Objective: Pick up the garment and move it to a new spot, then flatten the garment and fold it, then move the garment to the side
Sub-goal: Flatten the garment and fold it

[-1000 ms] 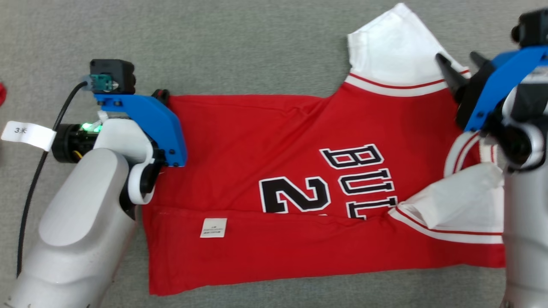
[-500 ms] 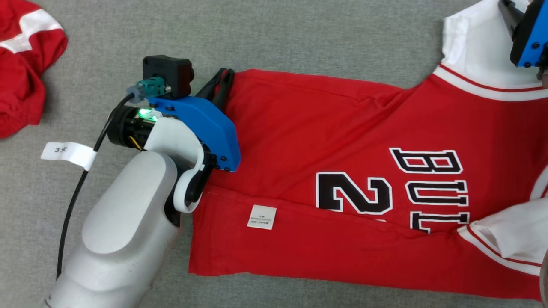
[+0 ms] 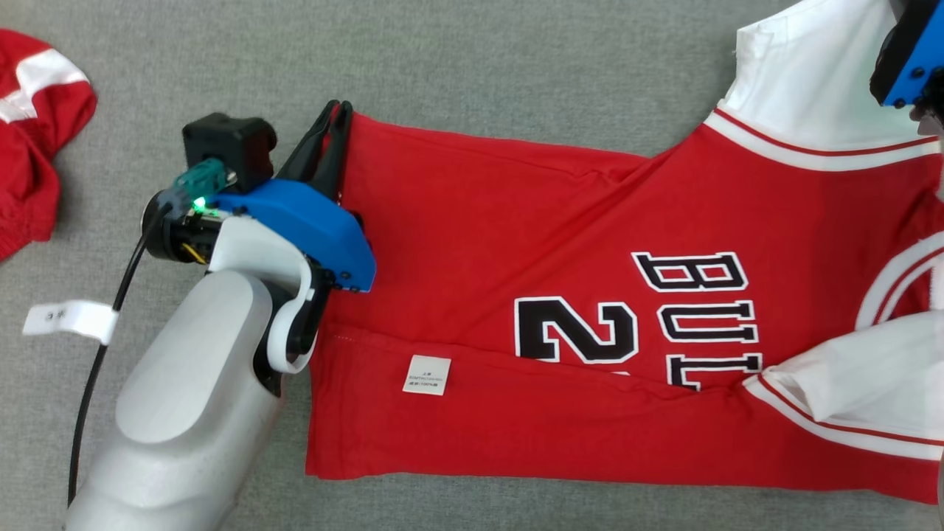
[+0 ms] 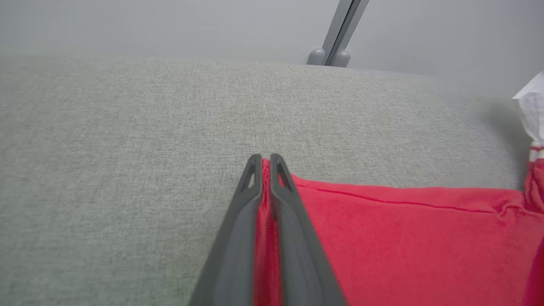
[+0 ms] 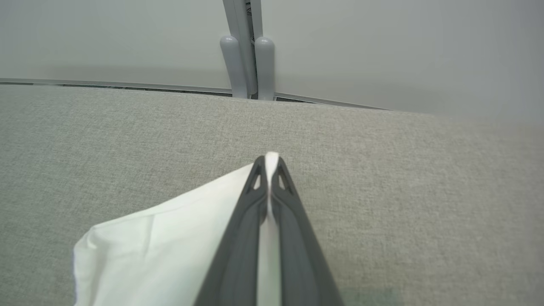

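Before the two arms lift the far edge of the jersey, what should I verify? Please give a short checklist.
1. Left gripper shut on the red jersey at its hem corner: ok.
2. Right gripper shut on the white far sleeve: ok.
3. Near long edge folded over, care label facing up: ok.
4. Near white sleeve lying flat: not ok, rumpled.
5. Other red garment apart from the jersey: ok.

left gripper (image 4: 263,163): fingers pinched together on the red garment's (image 4: 403,246) corner edge | surface: grey fabric (image 4: 127,170) | far edge: grey post (image 4: 340,32), pale wall
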You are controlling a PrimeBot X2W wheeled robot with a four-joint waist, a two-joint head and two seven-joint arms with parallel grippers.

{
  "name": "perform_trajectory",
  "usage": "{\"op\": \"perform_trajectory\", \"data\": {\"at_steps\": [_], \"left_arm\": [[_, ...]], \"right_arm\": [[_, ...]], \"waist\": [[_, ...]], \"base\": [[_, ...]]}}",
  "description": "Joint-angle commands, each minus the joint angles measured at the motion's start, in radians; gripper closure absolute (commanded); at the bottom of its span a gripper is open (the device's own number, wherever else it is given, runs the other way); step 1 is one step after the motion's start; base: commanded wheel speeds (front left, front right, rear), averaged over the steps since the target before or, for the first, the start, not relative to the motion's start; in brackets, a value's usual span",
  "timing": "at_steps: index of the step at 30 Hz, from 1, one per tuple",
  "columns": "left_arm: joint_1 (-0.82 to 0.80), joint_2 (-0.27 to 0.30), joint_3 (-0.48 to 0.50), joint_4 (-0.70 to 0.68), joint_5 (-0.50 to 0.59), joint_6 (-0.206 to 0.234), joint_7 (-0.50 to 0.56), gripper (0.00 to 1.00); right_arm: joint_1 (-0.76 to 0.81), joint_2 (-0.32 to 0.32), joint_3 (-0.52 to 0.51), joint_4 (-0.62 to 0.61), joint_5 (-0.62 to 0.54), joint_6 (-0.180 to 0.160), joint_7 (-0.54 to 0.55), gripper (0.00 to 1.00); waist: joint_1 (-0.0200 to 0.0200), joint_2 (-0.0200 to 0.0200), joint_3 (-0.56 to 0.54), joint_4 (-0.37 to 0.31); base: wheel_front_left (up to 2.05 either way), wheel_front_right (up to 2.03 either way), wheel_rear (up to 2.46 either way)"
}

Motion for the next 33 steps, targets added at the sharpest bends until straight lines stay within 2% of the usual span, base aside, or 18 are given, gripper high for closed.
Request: {"op": "perform_trajectory", "data": {"at_steps": [1, 7, 15, 21, 26, 33], "left_arm": [[0.01, 0.007, 0.008, 0.0, 0.003, -0.004, -0.015, 1.0], [0.088, 0.023, 0.026, 0.022, -0.026, -0.033, -0.091, 1.0], [0.231, 0.043, 0.05, 0.003, -0.066, -0.038, -0.163, 1.0], [0.326, 0.06, 0.052, -0.031, -0.081, -0.041, -0.205, 1.0], [0.397, 0.076, 0.046, -0.044, -0.084, -0.043, -0.226, 1.0], [0.448, 0.083, 0.048, -0.016, -0.094, -0.031, -0.238, 1.0]], "right_arm": [[0.021, -0.006, 0.001, -0.009, 0.015, 0.0, -0.01, 1.0], [0.134, -0.019, 0.009, -0.085, 0.12, 0.0, -0.034, 1.0], [0.41, -0.028, -0.001, -0.305, 0.221, 0.0, 0.03, 1.0], [0.643, 0.018, -0.061, -0.492, 0.25, 0.0, 0.096, 1.0], [0.81, 0.089, -0.118, -0.619, 0.245, 0.001, 0.146, 1.0], [0.946, 0.167, -0.154, -0.731, 0.217, 0.0, 0.188, 1.0]], "waist": [[-0.0001, 0.0, -0.023, -0.021], [-0.0001, 0.0, -0.095, -0.05], [-0.0001, 0.0, -0.188, -0.082], [-0.0001, 0.0, -0.244, -0.101], [-0.0001, 0.0, -0.276, -0.109], [-0.0001, 0.0, -0.297, -0.12]], "base": [[0.0, 0.0, 0.0], [0.0, 0.0, 0.0], [0.0, 0.0, 0.0], [0.0, 0.0, 0.0], [0.0, 0.0, 0.0], [0.0, 0.0, 0.0]]}}
